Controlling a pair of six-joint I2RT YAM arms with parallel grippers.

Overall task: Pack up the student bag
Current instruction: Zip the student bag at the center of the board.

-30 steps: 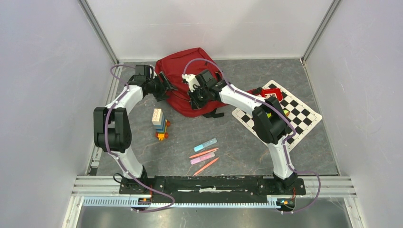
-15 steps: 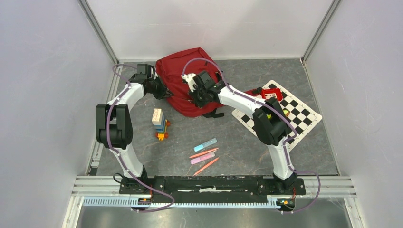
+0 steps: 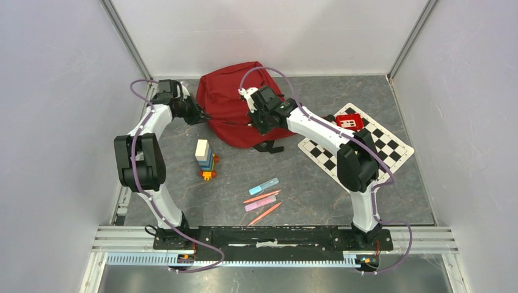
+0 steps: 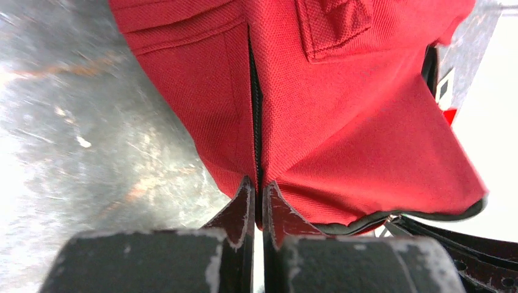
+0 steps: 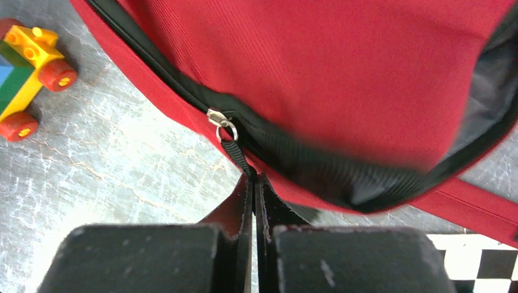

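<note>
The student bag [image 3: 227,91], dark red fabric, lies at the back of the table. My left gripper [image 3: 204,116] is at its left edge, shut on a pinch of the red fabric along a dark seam [image 4: 255,122]; the fingertips [image 4: 259,185] press together there. My right gripper [image 3: 254,124] is over the bag's front, shut on the black zip pull [image 5: 235,152] hanging from the silver slider [image 5: 218,119]. Behind the slider the zip gapes, showing dark lining [image 5: 488,91]. The bag's edge is stretched taut between the two grippers.
A toy of stacked coloured blocks on wheels [image 3: 206,159] stands in front of the bag. Several pens and highlighters [image 3: 263,196] lie nearer the arm bases. A checkered board [image 3: 379,146] with a small red box [image 3: 349,121] lies at the right.
My left gripper has shut on the bag's edge and drawn back to the left, pulling the fabric taut. The right gripper, still shut on the zip pull, has shifted slightly up and right.
</note>
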